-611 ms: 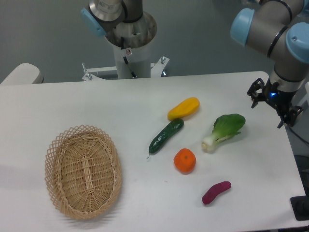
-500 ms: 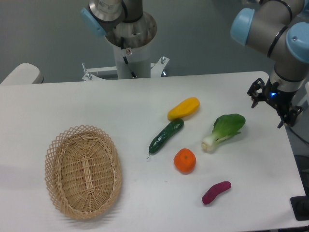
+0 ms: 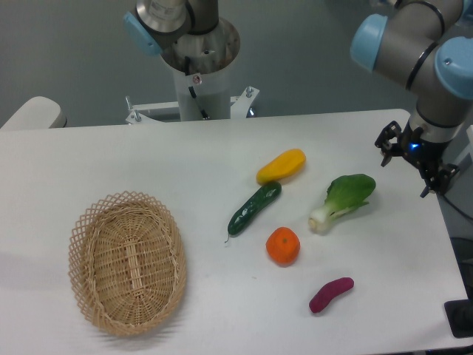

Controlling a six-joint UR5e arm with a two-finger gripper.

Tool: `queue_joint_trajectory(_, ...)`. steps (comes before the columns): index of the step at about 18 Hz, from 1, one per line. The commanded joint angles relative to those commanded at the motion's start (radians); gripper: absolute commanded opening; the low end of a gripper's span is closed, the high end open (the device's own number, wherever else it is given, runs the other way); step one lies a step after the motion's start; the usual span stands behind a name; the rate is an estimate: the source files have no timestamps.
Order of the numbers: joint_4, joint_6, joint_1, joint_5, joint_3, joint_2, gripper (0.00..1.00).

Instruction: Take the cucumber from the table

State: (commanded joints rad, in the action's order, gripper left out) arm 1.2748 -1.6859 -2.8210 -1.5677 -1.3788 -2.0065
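The cucumber [image 3: 253, 208] lies on the table [image 3: 111, 163] slightly right of centre, untouched. Its long axis runs from about 1 o'clock to 7 o'clock, the thin stem tip at the 7 o'clock end. The yellow fruit [image 3: 281, 166] sits just off its upper end at 1 o'clock, close but, as far as I can see, not touching. The orange [image 3: 283, 246] is near its lower half, towards 4 o'clock. The bok choy [image 3: 343, 200] lies to its 3 o'clock, apart from it, and the purple sweet potato [image 3: 330, 294] is further out at 5 o'clock. The wicker basket [image 3: 127, 262] stands well apart at 8 o'clock.

The gripper [image 3: 412, 164] hangs over the right edge of the table, beyond the bok choy. From it, the cucumber lies well away at roughly 8 o'clock, with the bok choy between the two. The fingers stand apart and nothing is held between them.

Judgement: the pick has not yet begun. The approach must cross over the bok choy, and the fingers will want to close across the narrow width of the cucumber, that is, along the 10-to-4 line, near mid-length to stay off the yellow fruit and the orange.

No brand, label or legible writing can be made out; a small red-and-white sticker on the arm's base [image 3: 198, 78] is too small to read.
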Motion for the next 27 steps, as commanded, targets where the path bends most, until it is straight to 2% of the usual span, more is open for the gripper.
queue_joint_trajectory(7, -0.057, 0.115, 0.035, -0.002, -0.166, 0.081, 1.0)
queue_joint_trajectory(9, -0.115, 0.179, 0.06, 0.0, -0.236, 0.106, 1.0)
queue_joint_trajectory(12, -0.233, 0.303, 0.109, -0.002, -0.345, 0.12, 1.0)
queue_joint_trajectory(13, -0.251, 0.33, 0.124, -0.002, -0.368, 0.126, 1.0)
queue_joint_trajectory(16, -0.256, 0.417, 0.144, 0.002, -0.404, 0.132, 1.0)
queue_joint_trajectory(23, -0.261, 0.545, 0.256, 0.008, -0.473, 0.143, 1.0)
queue_joint_trajectory(25, -0.288, 0.542, 0.273, 0.008, -0.499, 0.138, 1.0)
queue_joint_trajectory(27, -0.356, 0.528, 0.291, 0.006, -0.546, 0.138, 1.0)
